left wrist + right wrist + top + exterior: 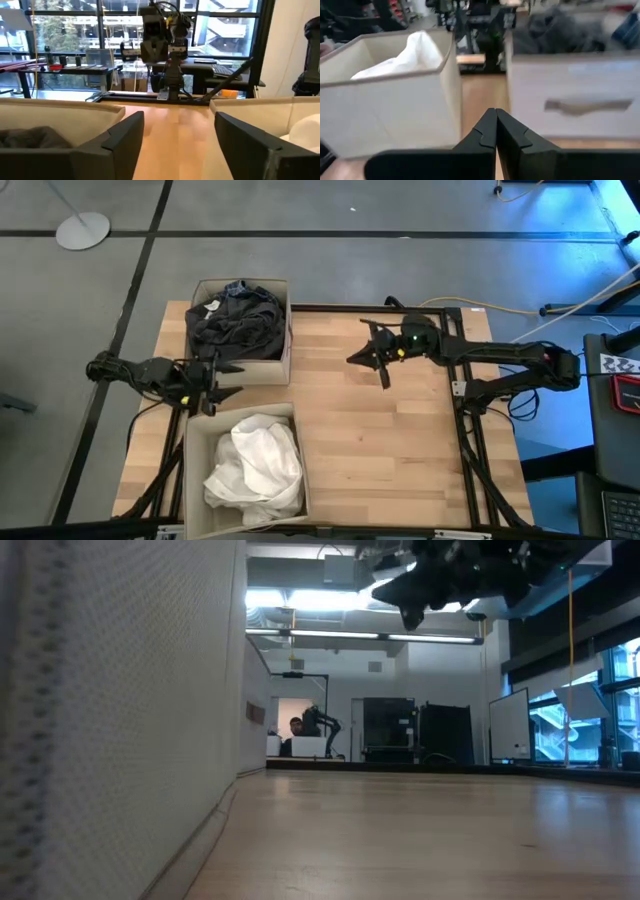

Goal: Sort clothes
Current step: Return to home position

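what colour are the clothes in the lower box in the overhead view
White clothes, seen best in the high view, filling the beige box.

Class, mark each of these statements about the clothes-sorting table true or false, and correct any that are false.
1. The white clothes lie inside a beige fabric box. True.
2. The right gripper is holding a white garment. False: it is shut on nothing, above the bare wooden table.
3. The left gripper is open and sits between the two boxes. True.
4. The dark clothes lie loose on the table. False: they are piled in the other fabric box, on the table's far side.
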Robot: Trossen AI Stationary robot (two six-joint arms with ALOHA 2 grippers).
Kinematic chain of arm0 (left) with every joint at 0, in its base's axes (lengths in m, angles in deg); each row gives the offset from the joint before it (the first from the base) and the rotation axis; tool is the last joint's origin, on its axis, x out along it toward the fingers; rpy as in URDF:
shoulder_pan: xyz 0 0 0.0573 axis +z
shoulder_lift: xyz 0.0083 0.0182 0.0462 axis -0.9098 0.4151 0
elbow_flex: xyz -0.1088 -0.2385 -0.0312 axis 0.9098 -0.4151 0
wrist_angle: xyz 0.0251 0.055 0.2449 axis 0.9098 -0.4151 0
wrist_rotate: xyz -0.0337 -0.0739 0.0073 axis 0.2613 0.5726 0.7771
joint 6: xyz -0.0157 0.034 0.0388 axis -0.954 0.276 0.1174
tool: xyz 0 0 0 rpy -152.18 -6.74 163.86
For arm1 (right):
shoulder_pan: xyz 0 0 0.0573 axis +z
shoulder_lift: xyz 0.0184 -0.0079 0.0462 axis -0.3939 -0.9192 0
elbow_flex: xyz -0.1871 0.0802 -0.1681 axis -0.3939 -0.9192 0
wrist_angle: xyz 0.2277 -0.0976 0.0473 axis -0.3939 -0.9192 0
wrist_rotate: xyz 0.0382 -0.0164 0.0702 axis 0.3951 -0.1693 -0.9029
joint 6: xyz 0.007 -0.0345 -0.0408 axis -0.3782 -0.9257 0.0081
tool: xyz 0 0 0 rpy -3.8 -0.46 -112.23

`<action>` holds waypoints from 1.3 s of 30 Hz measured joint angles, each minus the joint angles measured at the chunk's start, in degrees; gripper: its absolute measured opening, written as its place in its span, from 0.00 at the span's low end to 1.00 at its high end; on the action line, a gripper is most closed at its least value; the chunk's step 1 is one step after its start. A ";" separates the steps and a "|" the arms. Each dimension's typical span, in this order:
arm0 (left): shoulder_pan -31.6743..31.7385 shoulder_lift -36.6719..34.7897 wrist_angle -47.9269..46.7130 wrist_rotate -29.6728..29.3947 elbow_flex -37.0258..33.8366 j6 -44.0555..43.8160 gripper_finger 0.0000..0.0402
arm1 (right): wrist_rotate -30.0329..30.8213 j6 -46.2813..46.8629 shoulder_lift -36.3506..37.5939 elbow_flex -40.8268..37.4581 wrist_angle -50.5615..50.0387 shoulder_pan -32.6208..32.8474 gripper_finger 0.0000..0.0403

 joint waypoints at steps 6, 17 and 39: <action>-0.01 0.00 -0.49 1.48 -0.07 0.52 0.41 | 4.15 2.59 2.53 -5.31 2.41 4.19 0.01; -0.01 -0.04 6.25 1.06 -4.61 1.47 0.17 | 10.82 7.48 9.78 -20.88 19.14 7.22 0.01; 0.04 0.04 12.36 -0.79 -6.19 4.73 0.12 | 10.83 8.51 12.05 -26.00 19.63 7.19 0.01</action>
